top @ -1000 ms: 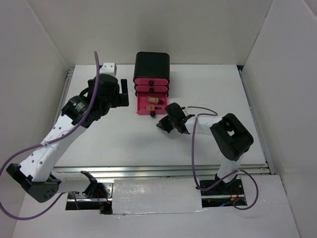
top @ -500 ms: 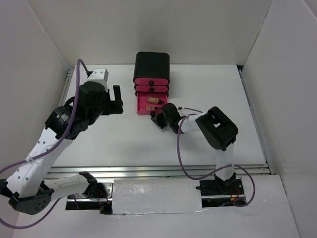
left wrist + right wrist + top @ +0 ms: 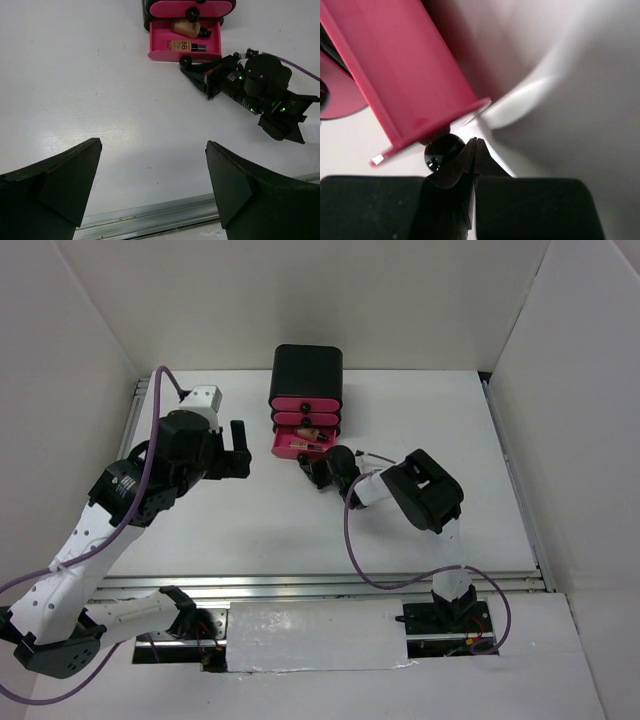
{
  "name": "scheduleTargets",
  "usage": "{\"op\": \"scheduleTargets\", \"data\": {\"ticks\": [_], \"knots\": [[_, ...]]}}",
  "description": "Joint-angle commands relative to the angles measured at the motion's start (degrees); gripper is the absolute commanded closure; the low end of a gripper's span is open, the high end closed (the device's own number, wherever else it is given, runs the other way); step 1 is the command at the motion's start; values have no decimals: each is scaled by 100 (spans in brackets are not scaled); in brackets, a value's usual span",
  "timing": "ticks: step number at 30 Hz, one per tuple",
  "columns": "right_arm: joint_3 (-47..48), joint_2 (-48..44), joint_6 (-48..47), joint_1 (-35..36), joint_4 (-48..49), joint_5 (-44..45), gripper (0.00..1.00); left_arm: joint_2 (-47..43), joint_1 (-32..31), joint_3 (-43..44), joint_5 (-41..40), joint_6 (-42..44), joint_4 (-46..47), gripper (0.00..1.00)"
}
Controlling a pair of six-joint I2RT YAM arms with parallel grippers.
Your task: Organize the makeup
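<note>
Bottles [image 3: 183, 45] in open pink drawer [image 3: 159, 50], just beyond closed right gripper [image 3: 191, 72] at its knob [image 3: 186, 62]; left gripper [image 3: 152, 145] spread wide, well apart.

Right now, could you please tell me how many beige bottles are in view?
2. Both lie in the open bottom drawer: one beige bottle at its back, partly under the drawer above; the BB-marked bottle nearer its front. Others may be hidden deeper inside.

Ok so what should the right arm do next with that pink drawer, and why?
Probably push the drawer straight in until it is flush. It stands partly open with both bottles inside, and the shut right claw sits against its knob, so only closing seems left.
</note>
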Motion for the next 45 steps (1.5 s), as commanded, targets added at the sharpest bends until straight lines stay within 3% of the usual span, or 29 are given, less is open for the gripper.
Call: {"op": "scheduleTargets", "data": {"ticks": [1, 20, 24, 28, 31, 32, 36, 39, 40, 41, 43, 45], "knots": [[293, 118, 193, -160, 629, 90, 100, -83, -2, -5, 174, 127, 198, 1], [1989, 962, -131, -793, 217, -385, 100, 31, -2, -207, 403, 22, 392, 1], [1876, 901, -105, -802, 426, -446, 100, 31, -2, -286, 446, 39, 435, 1], [1010, 507, 18, -793, 1014, -647, 100, 75, -2, -313, 473, 57, 488, 1], [61, -152, -52, -784, 1332, -666, 65, 207, -2, -269, 333, 22, 497, 1], [-187, -345, -113, -802, 1324, -675, 49, 320, 7, -243, 219, 5, 506, 1], [-1190, -1681, -482, -881, 1027, -815, 28, 707, 103, -41, -63, -267, 453, 1], [-1386, -2753, -1280, -1057, -358, -1070, 10, 1138, 349, 354, -142, -557, 348, 1], [-985, -3034, -2014, -1074, -1886, -1053, 3, 1348, 506, 503, -160, -706, 322, 1], [-624, -3437, -2491, -1074, -2684, -853, 0, 1437, 569, 757, -195, -751, 295, 0], [410, -3703, -3736, -1031, -4684, -632, 0, 1604, 727, 969, -413, -813, 234, 1], [915, -4134, -4409, -978, -5545, -273, 0, 1657, 885, 1190, -651, -839, 163, 1]]}}
